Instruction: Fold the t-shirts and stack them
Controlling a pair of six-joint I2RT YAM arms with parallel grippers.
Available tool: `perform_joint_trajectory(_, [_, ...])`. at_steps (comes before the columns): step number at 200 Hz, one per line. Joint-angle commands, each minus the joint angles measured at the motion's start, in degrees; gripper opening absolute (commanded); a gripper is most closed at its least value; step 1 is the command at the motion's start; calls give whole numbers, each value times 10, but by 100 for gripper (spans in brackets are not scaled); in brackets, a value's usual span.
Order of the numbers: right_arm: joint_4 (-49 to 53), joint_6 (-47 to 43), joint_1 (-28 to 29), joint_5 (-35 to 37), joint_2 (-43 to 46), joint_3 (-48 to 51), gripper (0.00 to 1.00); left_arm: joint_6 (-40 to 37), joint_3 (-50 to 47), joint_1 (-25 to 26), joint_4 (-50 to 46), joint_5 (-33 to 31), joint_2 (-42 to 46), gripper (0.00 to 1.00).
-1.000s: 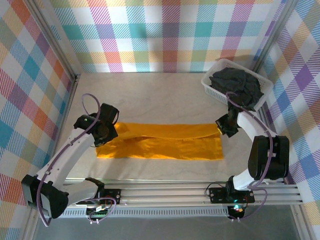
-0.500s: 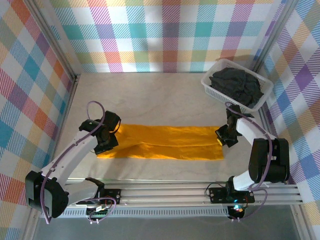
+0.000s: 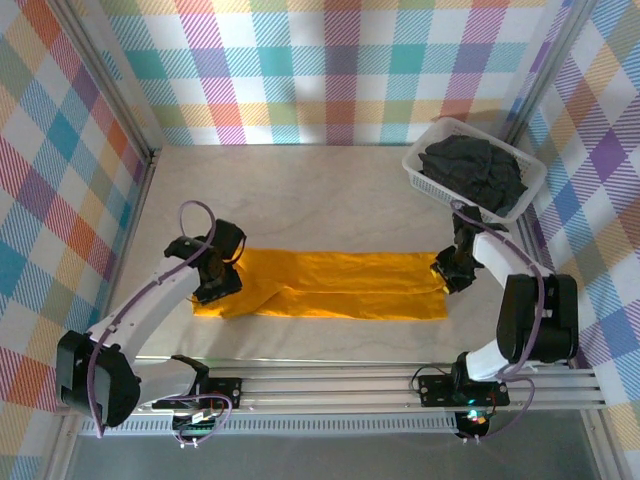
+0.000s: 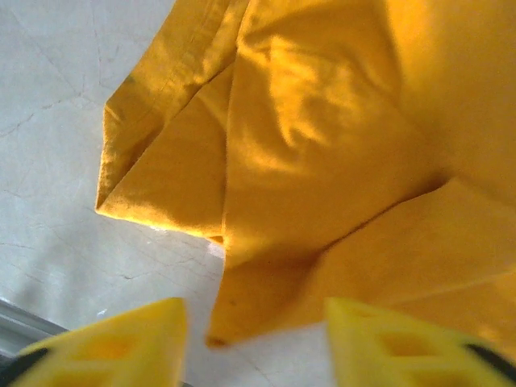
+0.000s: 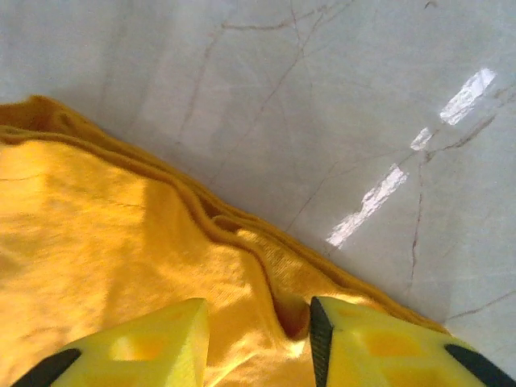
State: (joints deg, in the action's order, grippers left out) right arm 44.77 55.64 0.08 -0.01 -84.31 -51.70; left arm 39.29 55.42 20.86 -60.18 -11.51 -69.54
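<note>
- Top view: the orange shirt [image 3: 340, 290] lies on the table [image 3: 330, 200] as a long folded strip, running left to right across the near half.
- The left gripper [image 3: 215, 277] sits low over the strip's left end, and the right gripper [image 3: 450, 268] over its right end (one arm at each end).
- The dark shirt [image 3: 475, 165] is bunched in the white basket [image 3: 418, 170] at the far right corner, well apart from the orange one.
- Left wrist view: the left gripper [image 4: 254, 347] has its jaws spread, and its yellow fingers [image 4: 105, 351] stand apart at the bottom of the picture.
- The orange shirt [image 4: 322, 145] spreads out beyond them in soft folds. One loose corner reaches down toward the gap and bare table shows beside it, so nothing is pinched.
- Right wrist view: the right gripper [image 5: 258, 347] also has its jaws spread, with its fingers [image 5: 153, 351] just above the cloth.
- The orange shirt [image 5: 105, 258] lies under and between them, and its layered edge runs diagonally across the table (a small ridge of cloth rises near one finger). Whether the fingers touch the fabric cannot be told.
</note>
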Motion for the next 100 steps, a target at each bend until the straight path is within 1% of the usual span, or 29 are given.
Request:
perform_joint_trajectory(1, [7, -29, 4, 12, 46, -25, 43, -15, 65, -65, 19, 29, -21, 55])
perform_joint_trajectory(20, [-12, -56, 19, -3, 43, -37, 41, -28, 101, -145, 57, 70, -83, 51])
perform_joint_trajectory(39, [-41, -71, 39, -43, 7, -48, 33, -39, 134, -188, 102, 83, -158, 47])
perform_joint_trajectory(54, [-46, -76, 53, -54, -28, -61, 29, -43, 174, -207, 115, 85, -231, 46])
perform_joint_trajectory(66, [-48, -73, 55, -54, -48, -66, 27, -45, 192, -214, 137, 93, -273, 45])
perform_joint_trajectory(85, [-55, -72, 55, -42, -71, -70, 25, -45, 208, -224, 160, 109, -326, 42])
perform_joint_trajectory(100, [-58, -76, 55, -36, -94, -79, 25, -51, 210, -229, 175, 112, -348, 40])
